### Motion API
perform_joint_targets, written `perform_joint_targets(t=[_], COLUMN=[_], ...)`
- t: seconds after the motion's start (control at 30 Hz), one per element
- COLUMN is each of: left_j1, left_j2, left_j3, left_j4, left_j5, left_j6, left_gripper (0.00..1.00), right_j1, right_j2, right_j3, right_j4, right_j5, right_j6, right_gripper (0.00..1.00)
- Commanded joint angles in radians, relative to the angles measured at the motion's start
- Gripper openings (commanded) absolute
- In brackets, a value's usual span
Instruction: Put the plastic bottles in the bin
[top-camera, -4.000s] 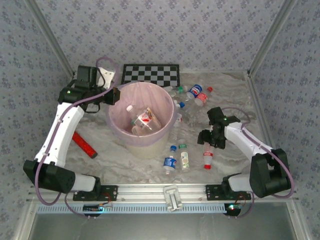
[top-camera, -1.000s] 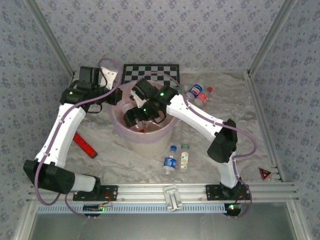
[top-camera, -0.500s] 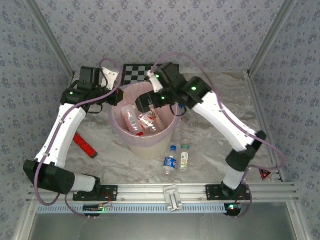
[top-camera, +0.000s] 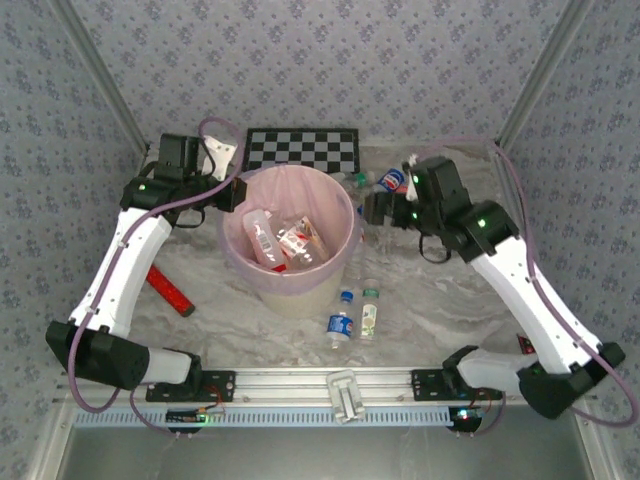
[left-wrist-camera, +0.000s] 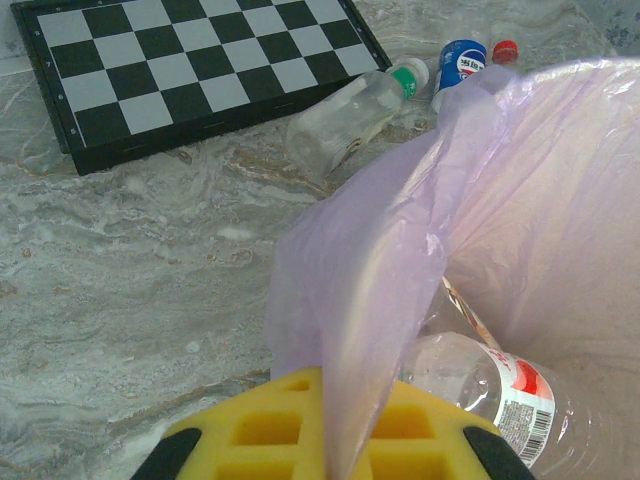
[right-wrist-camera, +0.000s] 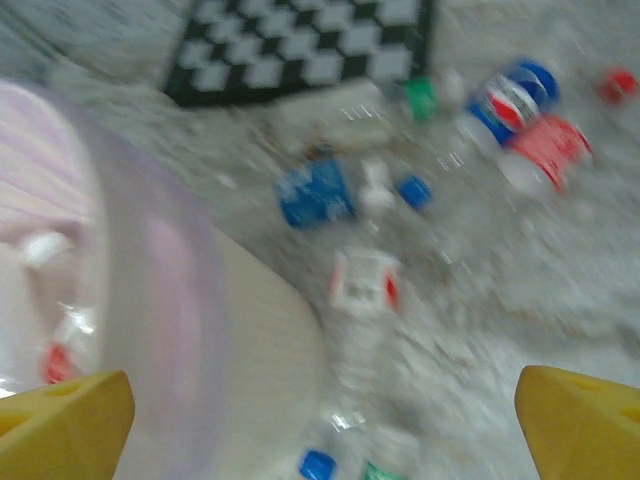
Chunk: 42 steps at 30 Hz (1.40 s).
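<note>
Holding plastic bottles (top-camera: 285, 243), the bin (top-camera: 292, 292); left tool (left-wrist-camera: 322, 425) pinching its bag (left-wrist-camera: 400, 230), right tool (top-camera: 374, 208) spread.

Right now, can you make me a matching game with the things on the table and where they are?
Things: 1 checkerboard; 2 red bar; 3 pair of side-by-side bottles; 4 bin.
Places: A at the bin's near side; B by the far wall; C left of the bin; D middle of the table.
Pairs: 1-B, 2-C, 3-A, 4-D.
</note>
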<state>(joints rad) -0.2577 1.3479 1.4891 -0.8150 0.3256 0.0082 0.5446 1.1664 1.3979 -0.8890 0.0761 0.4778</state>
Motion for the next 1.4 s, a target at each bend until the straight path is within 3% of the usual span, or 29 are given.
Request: perform_joint_targets(t=[0.0,0.23,0.4,0.53,0.73,0.93,1.07,1.2,1.37], left_j1=[-0.003,-0.002,-0.001,0.001,0.005,0.010,0.012,0.013,0.014], left_j2=[-0.023,-0.020,-0.018,-0.015,-0.010,-0.010,-0.011,-0.007,-0.009], left_j3=[-0.013,-0.015,-0.018,-0.021,-0.017,-0.019,-0.020,-0.019,-0.019], left_j4=[-0.060,-0.062,-0.061,-0.055,-0.058,-0.058,-0.056,-0.059,-0.058], left_j5=[0.046,0.045,0.040,0.057,0.062,0.059,0.061,0.061,0.061], left_j6=[-0.008,-0.010,-0.010,-0.009,-0.010,-0.008,-0.008,-0.008,-0.008], left_gripper=[0.00,0.00,0.00,0.00,0.00,0.00,0.00,0.00,0.00], right_j1=[-0.007,-0.013,0.099,0.146,0.133,0.080,0.023,-0.026,-0.046], right_j2=[-0.121,-0.170,-0.117,-0.001,0.123,0.123,0.093,0.079,0.072], right_j3=[-0.175,-0.507,-0.662,-0.684,-0.677,-0.698,-0.732,-0.753,-0.764], right_j4=[-0.057,-0.046,0.131,0.224,0.234,0.149,0.085,0.019,0.061], right_j5=[-0.002,-0.302,-0.381,-0.441,-0.428,-0.355,-0.309,-0.281,-0.281], right_j6=[0.101,0.353,0.459,0.421,0.352,0.335,0.314,0.274,0.286], right_gripper=[1.00,1.00,0.97,0.97,0.93,0.87,0.70,0.70,0.72])
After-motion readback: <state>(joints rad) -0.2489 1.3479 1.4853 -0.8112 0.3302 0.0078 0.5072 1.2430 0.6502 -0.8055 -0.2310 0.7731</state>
